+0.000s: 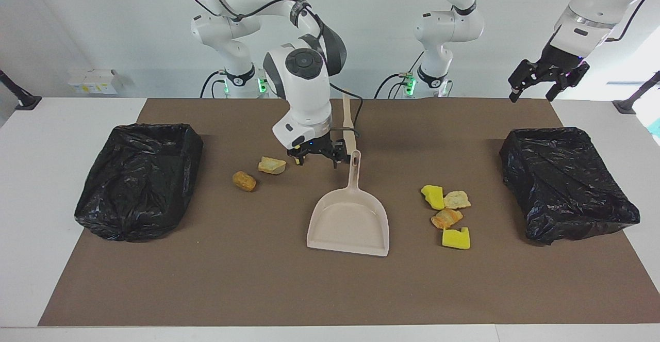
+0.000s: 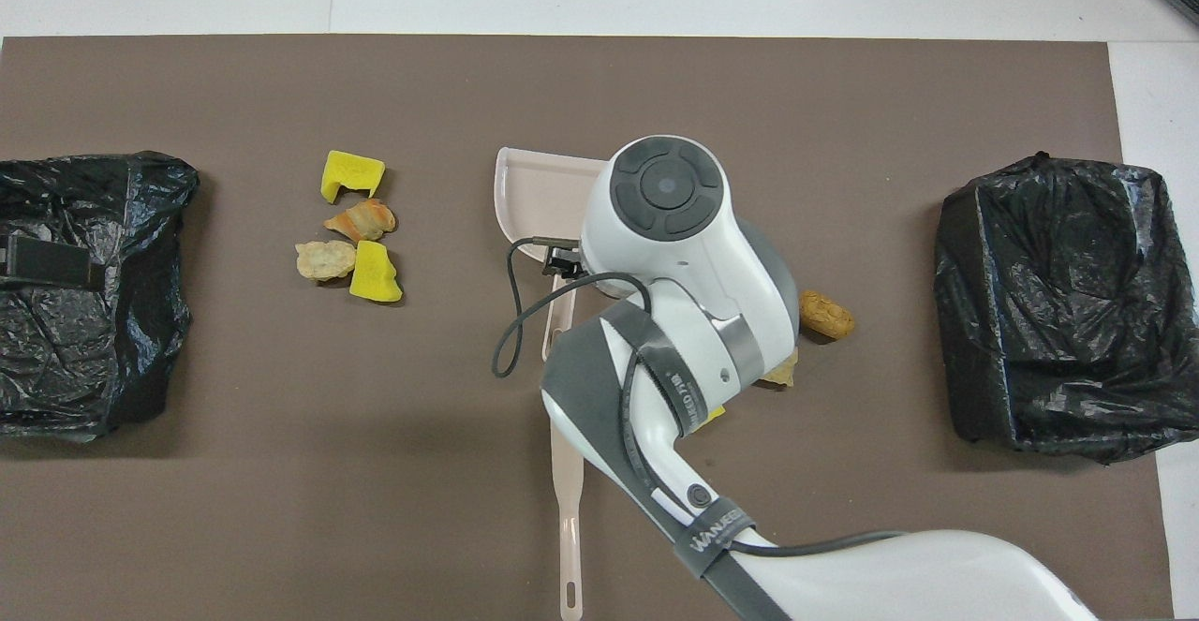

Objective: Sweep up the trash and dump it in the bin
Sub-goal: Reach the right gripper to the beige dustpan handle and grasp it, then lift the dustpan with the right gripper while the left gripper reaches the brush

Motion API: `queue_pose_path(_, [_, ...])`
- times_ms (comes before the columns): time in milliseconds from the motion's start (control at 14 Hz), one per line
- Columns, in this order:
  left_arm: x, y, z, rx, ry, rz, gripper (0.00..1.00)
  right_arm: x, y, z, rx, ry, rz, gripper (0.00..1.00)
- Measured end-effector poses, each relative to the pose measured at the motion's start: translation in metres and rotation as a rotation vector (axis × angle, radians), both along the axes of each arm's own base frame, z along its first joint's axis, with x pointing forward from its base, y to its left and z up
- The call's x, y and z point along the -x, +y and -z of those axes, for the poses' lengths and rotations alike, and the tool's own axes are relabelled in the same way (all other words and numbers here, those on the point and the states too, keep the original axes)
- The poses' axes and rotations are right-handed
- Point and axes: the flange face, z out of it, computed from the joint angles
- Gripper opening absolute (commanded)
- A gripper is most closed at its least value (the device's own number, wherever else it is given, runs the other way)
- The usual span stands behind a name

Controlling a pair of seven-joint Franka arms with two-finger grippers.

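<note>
Trash [image 1: 446, 218] lies in two clusters on the mat. I read the clock from the robots' end, twelve pointing away from them.

The white tabletop [image 1: 31, 202] carries a matte brown mat [image 1: 206, 280]. At each end sits a bin lined with crinkled, glossy black plastic: one at the right arm's end [image 1: 139, 182], one at the left arm's end [image 1: 567, 182].

The right arm wears a dark band with white lettering I can only partly read. Its right gripper [image 1: 316, 162] hangs low over the mat at three o'clock of the dustpan's handle end, fingers spread and pinching nothing. The left gripper [image 1: 533, 94] waits raised over the left-end bin, fingers also spread.

The dustpan [image 1: 348, 223] is smooth pale beige plastic, mouth at twelve, slotted handle at six. The matching slim brush [image 1: 346, 115] lies in line at its six.

Four scraps sit at nine o'clock of the dustpan: two porous yellow sponge chunks, a tan bread-like bit and an orange-streaked piece. At three to four o'clock lie an orange-brown nugget [image 1: 244, 181], a tan bit [image 1: 271, 165] and a yellow chunk [image 2: 714, 412], mostly hidden.
</note>
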Motion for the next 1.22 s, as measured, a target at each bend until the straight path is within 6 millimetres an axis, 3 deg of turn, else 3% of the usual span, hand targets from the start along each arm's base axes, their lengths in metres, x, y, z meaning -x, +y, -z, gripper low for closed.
queue_pose_path(286, [-0.008,-0.003,0.016,-0.001,0.024,0.018,1.00,0.009,0.033,0.036,-0.004,-0.003,-0.013,0.78])
queue_pose_path(572, [-0.008,-0.007,0.031,-0.002,0.055,0.040,1.00,0.007,0.035,0.051,0.008,-0.003,-0.019,0.71])
queue_pose_path(715, [-0.008,-0.006,0.031,-0.002,0.054,0.055,1.00,0.005,0.036,0.051,0.002,-0.021,-0.021,0.61])
queue_pose_path(1216, [-0.008,-0.005,0.031,-0.002,0.054,0.062,1.00,0.008,0.035,0.064,0.014,-0.009,-0.025,0.61])
